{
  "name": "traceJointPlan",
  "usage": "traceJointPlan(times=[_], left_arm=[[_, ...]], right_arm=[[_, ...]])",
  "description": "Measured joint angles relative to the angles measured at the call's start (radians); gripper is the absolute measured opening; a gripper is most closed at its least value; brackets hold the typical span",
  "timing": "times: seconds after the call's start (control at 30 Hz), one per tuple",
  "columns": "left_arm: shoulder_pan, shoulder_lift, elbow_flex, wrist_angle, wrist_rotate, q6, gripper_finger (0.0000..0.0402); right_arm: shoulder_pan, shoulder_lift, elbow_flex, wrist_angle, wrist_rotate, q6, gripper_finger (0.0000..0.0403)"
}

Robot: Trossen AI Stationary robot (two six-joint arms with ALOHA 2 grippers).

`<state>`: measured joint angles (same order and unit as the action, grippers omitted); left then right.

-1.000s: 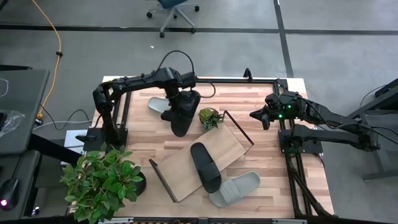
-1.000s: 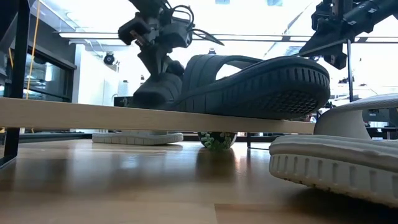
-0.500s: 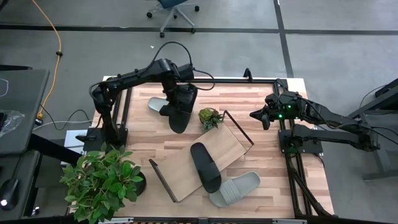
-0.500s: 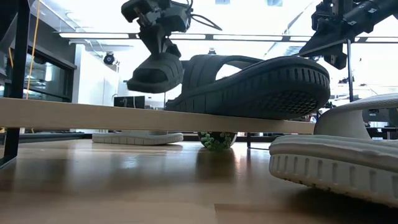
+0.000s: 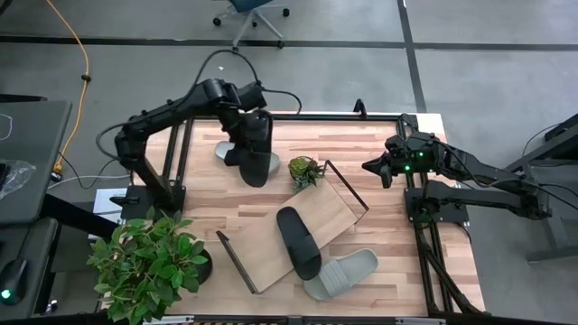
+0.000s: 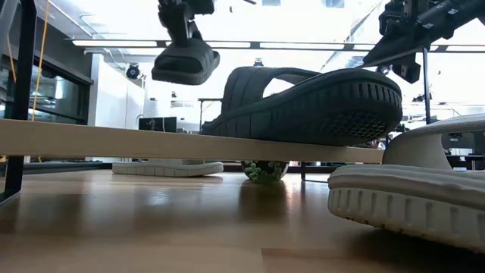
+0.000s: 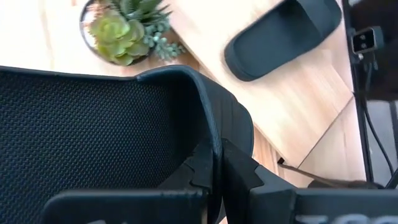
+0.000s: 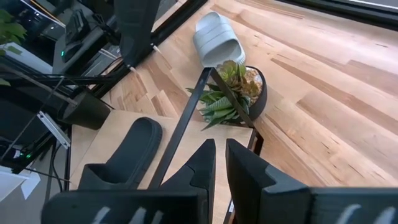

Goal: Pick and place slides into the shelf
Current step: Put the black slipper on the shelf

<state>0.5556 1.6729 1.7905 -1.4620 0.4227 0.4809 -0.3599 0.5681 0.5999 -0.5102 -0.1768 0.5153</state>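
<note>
Above the surface's far left, the left gripper [image 5: 246,135], fingers clamped on a black slide's [image 5: 256,155] strap, should carry it level over the succulent [image 5: 304,171] onto the shelf [image 5: 262,242] beside the other black slide [image 5: 297,241]; right fingers nearly closed, empty.

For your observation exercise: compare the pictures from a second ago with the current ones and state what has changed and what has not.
The left gripper, shut on a black slide, has lifted it higher and drawn it back toward the table's far left, away from the shelf. The other black slide on the shelf, both grey slides, the small succulent and the right gripper have stayed put.
</note>
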Motion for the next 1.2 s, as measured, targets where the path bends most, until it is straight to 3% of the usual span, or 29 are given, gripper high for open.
traceJointPlan(times=[0.47, 1.2], left_arm=[[-0.085, -0.117, 0.0, 0.001, -0.08, -0.224, 0.0005], [-0.464, -0.128, 0.0, 0.01, -0.349, -0.712, 0.0005]], right_arm=[[0.0, 0.0, 0.0, 0.023, -0.078, -0.01, 0.0029], [0.0, 0.0, 0.0, 0.166, -0.239, -0.045, 0.0029]])
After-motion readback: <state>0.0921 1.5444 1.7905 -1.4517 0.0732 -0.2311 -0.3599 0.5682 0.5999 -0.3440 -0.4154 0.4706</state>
